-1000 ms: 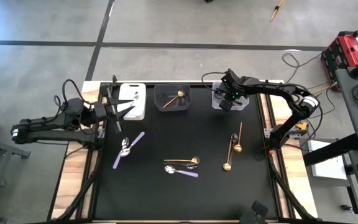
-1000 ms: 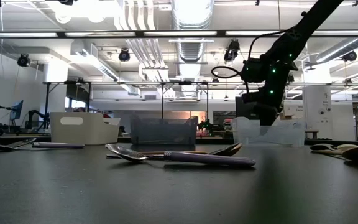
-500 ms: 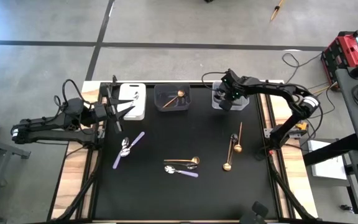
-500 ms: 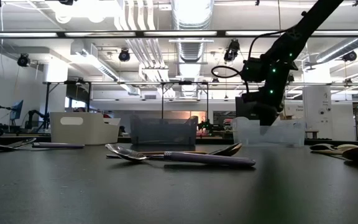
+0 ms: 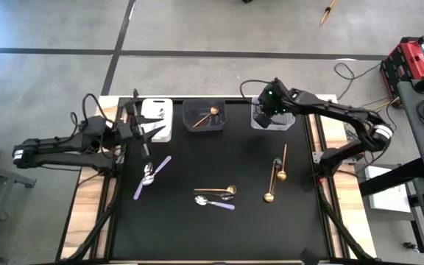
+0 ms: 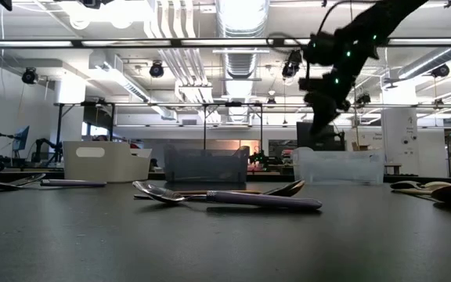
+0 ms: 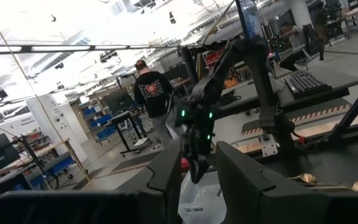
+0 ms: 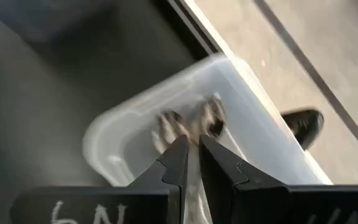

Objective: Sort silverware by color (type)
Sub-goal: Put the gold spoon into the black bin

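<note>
Right gripper (image 5: 269, 110) above clear bin (image 8: 241, 99), fingers nearly together, nothing held; silvery utensils (image 8: 188, 124) directly below, likely sorted there. Left gripper (image 5: 142, 131) narrow, empty, beside white bin (image 5: 157, 118).

Three bins (image 5: 204, 116) line the mat's (image 5: 249, 221) far edge, with silverware (image 5: 215, 196) scattered nearer.

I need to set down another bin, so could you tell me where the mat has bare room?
Bare: the mat's near strip, below the centre spoons, and its middle, between the purple spoon and gold spoons. Crowded: the far edge, with three bins.
</note>
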Robot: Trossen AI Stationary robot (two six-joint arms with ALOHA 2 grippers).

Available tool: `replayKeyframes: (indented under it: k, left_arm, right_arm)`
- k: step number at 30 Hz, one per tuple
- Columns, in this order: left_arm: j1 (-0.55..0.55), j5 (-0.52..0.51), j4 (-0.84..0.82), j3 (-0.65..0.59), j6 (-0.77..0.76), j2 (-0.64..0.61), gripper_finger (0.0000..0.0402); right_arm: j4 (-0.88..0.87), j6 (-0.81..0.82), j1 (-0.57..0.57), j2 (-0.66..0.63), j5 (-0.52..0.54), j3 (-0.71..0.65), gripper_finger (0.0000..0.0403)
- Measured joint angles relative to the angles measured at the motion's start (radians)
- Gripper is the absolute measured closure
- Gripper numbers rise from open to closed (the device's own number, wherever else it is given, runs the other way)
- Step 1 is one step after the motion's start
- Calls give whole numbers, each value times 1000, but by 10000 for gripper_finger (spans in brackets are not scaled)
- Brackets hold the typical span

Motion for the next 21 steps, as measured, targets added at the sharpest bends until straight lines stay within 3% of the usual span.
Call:
replayKeyframes:
  k: [9,21]
  left_arm:
    - [0,0,72,0,-28,84,318]
    - [0,0,81,3,-86,113,318]
  right_arm:
    - [68,100,205,-84,0,-2,369]
    - [65,383,439,-82,-1,4,369]
